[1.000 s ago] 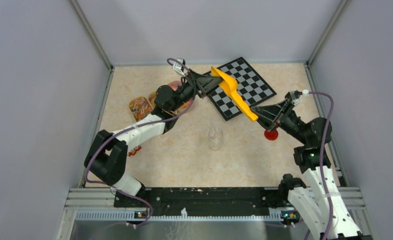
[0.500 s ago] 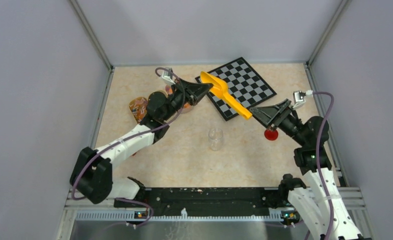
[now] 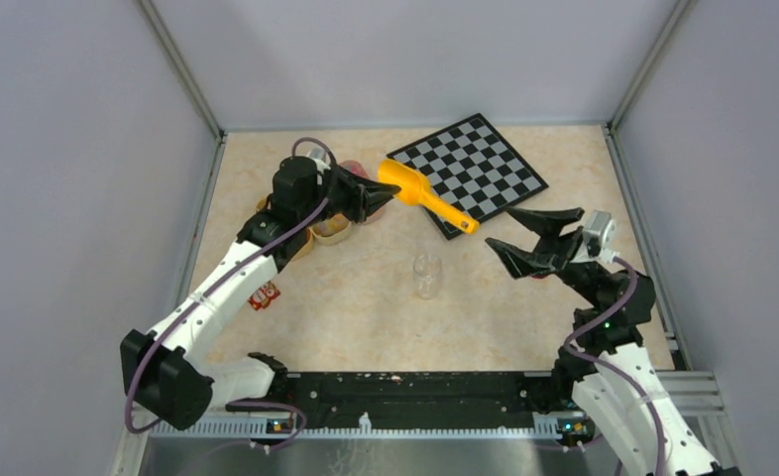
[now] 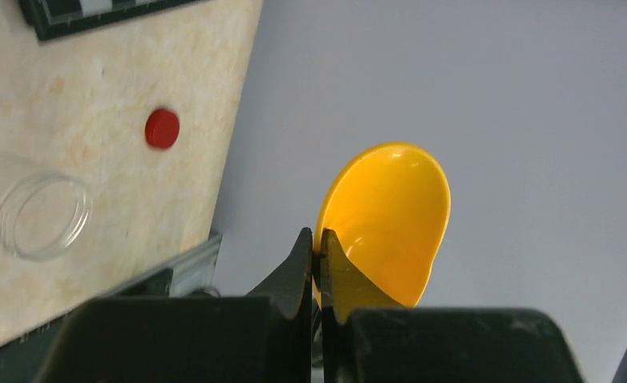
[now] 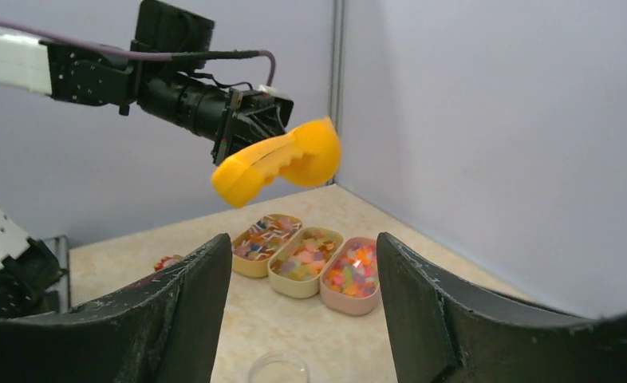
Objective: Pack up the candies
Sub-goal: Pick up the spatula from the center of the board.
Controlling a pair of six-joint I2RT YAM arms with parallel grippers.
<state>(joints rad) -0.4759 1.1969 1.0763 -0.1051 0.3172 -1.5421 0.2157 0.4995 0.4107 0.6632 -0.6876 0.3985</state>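
The candies [image 5: 352,267] are tiny mixed-colour sweets filling three oval trays side by side at the back left. My left gripper [image 3: 393,191] is shut on the rim of the yellow-orange scoop [image 3: 420,192], holding it in the air between the trays and the chessboard. In the left wrist view the scoop's bowl [image 4: 390,211] looks empty, with the jaws [image 4: 318,246] pinched on its edge. My right gripper [image 3: 500,227] hangs open to the right of the scoop handle, holding nothing. The clear jar [image 3: 427,276] stands open at mid-table.
A chessboard [image 3: 485,164] lies at the back right. The red lid [image 4: 162,128] lies on the table, hidden under my right gripper in the top view. A small red wrapper [image 3: 264,295] lies by the left arm. Cage walls enclose the table.
The right gripper has let go of the scoop handle and opened partway. The left gripper has closed on the scoop's bowl and carried it leftward.
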